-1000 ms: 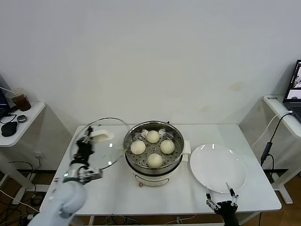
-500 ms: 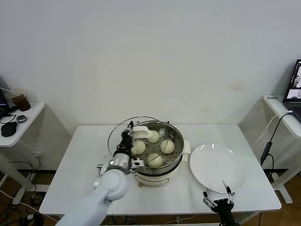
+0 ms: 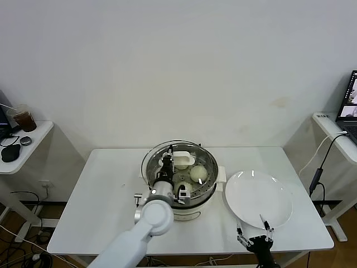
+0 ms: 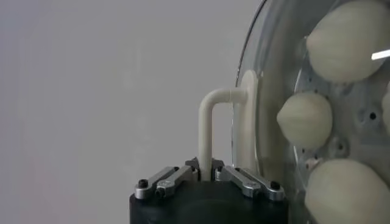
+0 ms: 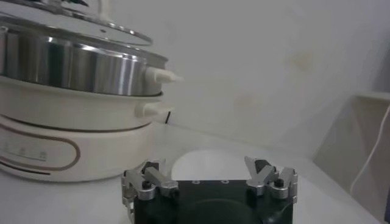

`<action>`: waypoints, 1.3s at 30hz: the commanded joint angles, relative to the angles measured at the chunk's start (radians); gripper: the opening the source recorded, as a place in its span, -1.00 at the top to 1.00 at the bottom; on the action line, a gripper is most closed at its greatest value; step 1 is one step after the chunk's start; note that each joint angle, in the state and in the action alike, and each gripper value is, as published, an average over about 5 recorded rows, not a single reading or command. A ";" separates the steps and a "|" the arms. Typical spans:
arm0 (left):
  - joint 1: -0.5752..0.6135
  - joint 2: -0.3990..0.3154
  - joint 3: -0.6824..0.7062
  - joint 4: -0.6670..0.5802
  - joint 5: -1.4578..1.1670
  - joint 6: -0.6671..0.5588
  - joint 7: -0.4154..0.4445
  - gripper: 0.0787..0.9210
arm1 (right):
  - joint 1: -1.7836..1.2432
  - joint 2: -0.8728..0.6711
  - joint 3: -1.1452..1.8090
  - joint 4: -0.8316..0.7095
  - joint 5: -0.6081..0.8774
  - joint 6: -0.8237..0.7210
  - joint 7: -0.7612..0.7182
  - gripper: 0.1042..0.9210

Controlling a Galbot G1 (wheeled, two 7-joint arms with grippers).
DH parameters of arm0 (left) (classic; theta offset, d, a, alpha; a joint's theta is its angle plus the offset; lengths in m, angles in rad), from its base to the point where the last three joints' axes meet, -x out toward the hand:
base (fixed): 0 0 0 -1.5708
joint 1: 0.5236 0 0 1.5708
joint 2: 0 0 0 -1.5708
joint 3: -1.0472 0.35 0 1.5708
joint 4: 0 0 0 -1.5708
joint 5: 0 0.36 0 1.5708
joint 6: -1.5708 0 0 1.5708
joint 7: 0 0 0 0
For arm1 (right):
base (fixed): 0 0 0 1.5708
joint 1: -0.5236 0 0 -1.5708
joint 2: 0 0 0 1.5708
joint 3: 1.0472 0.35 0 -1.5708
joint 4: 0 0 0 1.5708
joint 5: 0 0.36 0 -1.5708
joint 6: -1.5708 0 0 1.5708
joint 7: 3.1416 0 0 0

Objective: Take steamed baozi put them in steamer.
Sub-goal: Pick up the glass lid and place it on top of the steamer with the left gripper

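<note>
My left gripper clamps the glass lid's white handle over the steamer, baozi inside. My right gripper, fingers apart, waits at five o'clock by the plate.

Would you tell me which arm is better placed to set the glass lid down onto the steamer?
Left: its gripper grips the glass lid by its handle over the steamer; the right gripper waits beside the plate.
</note>
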 commanded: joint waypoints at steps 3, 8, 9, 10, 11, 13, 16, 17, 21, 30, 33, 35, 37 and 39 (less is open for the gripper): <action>-0.012 -0.066 0.029 0.036 0.062 0.013 0.031 0.77 | 0.000 0.001 -0.005 -0.003 -0.005 0.003 0.000 -0.76; -0.005 -0.073 0.029 0.040 0.063 0.012 0.029 0.77 | 0.001 0.001 -0.004 -0.005 -0.005 0.003 0.000 -0.76; -0.005 -0.073 0.028 0.041 0.064 0.012 0.028 0.77 | 0.001 0.001 -0.004 -0.005 -0.006 0.003 0.000 -0.76; -0.004 -0.074 0.028 0.042 0.064 0.011 0.028 0.77 | 0.000 0.001 -0.005 -0.006 -0.006 0.003 0.000 -0.76; -0.003 -0.073 0.027 0.044 0.065 0.011 0.027 0.77 | 0.000 0.001 -0.005 -0.006 -0.006 0.003 0.000 -0.76; -0.002 -0.071 0.023 0.046 0.064 0.009 0.025 0.77 | -0.001 0.001 -0.005 -0.006 -0.007 0.004 0.000 -0.76; 0.000 -0.066 0.014 0.047 0.064 0.007 0.021 0.77 | -0.002 0.001 -0.005 -0.007 -0.009 0.006 0.000 -0.76; 0.000 -0.064 0.011 0.047 0.063 0.006 0.021 0.77 | -0.002 0.001 -0.006 -0.007 -0.009 0.006 0.000 -0.76; 0.001 -0.056 0.004 0.045 0.058 0.005 0.020 0.77 | -0.002 0.001 -0.009 -0.010 -0.012 0.007 0.000 -0.76; 0.015 -0.059 0.006 0.045 0.049 -0.001 0.011 0.77 | 0.000 0.001 -0.014 -0.016 -0.016 0.007 0.000 -0.76; 0.018 -0.062 0.005 0.042 0.028 -0.001 0.004 0.77 | 0.000 0.001 -0.016 -0.017 -0.016 0.007 -0.001 -0.76; 0.020 -0.067 0.002 0.037 0.001 -0.002 -0.011 0.77 | 0.001 0.001 -0.016 -0.017 -0.016 0.006 -0.001 -0.76; 0.023 -0.074 -0.003 0.027 -0.031 -0.003 -0.032 0.77 | 0.002 0.001 -0.018 -0.018 -0.016 0.006 -0.001 -0.76; 0.029 -0.078 -0.007 0.012 -0.064 -0.003 -0.052 0.75 | 0.003 0.001 -0.019 -0.019 -0.017 0.005 -0.001 -0.76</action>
